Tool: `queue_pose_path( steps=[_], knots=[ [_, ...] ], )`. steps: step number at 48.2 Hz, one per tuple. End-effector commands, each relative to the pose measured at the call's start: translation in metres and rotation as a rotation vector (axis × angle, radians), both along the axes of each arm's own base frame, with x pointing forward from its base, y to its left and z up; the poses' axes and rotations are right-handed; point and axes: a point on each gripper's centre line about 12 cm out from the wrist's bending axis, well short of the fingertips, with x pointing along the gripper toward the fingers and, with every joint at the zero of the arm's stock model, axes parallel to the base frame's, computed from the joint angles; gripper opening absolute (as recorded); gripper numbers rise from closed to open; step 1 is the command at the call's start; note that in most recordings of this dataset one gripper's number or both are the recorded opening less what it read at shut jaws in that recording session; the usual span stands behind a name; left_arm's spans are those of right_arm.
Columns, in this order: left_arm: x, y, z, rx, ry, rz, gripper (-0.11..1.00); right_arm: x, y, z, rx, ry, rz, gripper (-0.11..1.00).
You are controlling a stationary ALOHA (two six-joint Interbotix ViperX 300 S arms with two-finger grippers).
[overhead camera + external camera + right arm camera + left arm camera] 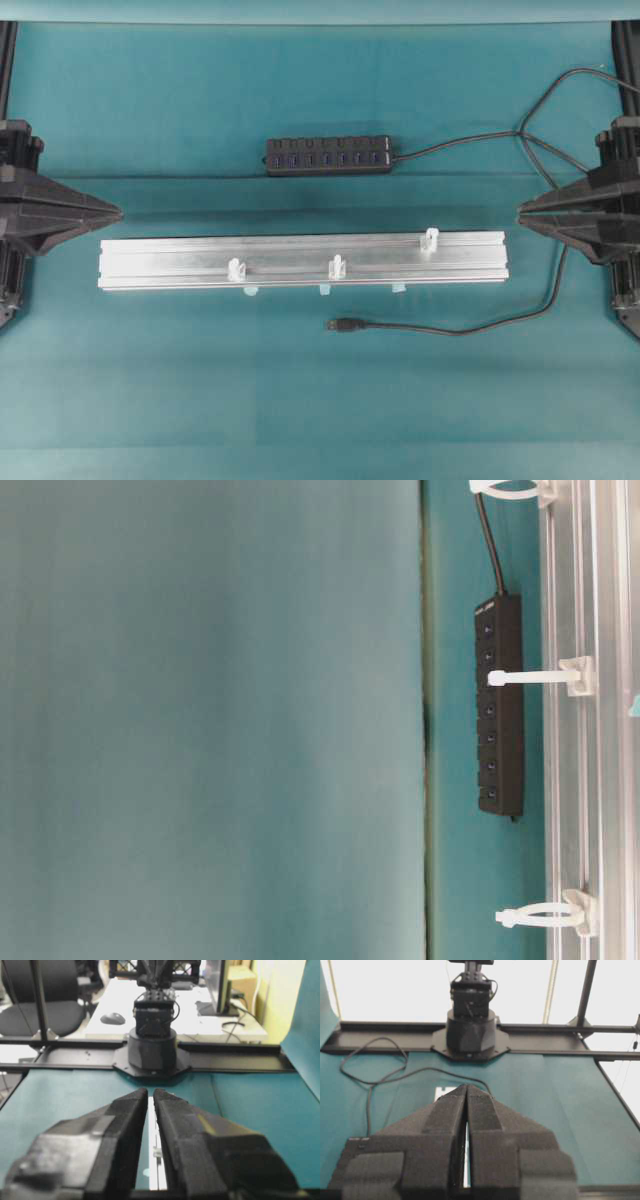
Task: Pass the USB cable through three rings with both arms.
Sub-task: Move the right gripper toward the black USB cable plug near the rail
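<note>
- Nearest edge of the worktop (320,420): bare teal cloth, nothing going on here yet.
- Next up, the USB cable (450,329) lies loose on the cloth just in front of the rail. Its silver-tipped plug (340,325) points toward the left side, and the cord curves away to the right and up past the right arm.
- No part of the cable has entered a ring, so by my reading the threading has not begun and all three passes are still to do.
- Then the aluminium rail (150,262), running left to right across the middle, with the three rings (337,266) standing on it: one left of centre, one near the middle, one further right and set toward the far edge. From table level all three loops look empty.
- Level with the rail, at the sides: the left gripper (118,212) sits parked at the left edge, jaws pressed together and holding nothing, as its wrist view shows.
- The right gripper (522,210) mirrors it at the right edge, jaws all but closed with a thin slit between them, also empty-handed.
- Neither is anywhere near the plug; I'd say picking it up is the first job.
- Farthest back, the black hub strip (328,156) lies behind the rail, its own cord trailing right.
</note>
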Motion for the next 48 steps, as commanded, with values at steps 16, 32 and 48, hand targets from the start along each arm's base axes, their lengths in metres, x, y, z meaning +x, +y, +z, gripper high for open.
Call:
queue_pose_path(
  steps=[16,32,48],
  knots=[
    [0.026,0.006,0.016,-0.032,0.059,0.024,0.02,0.012,-0.002,0.012,0.254,0.049,0.004,-0.10],
    [0.020,0.012,0.031,-0.037,0.160,0.052,0.02,0.042,-0.015,-0.008,0.330,0.277,-0.081,-0.06],
    [0.016,0.014,0.052,-0.039,0.160,0.065,0.02,0.071,-0.016,-0.014,0.338,0.369,-0.092,0.61]
  ],
)
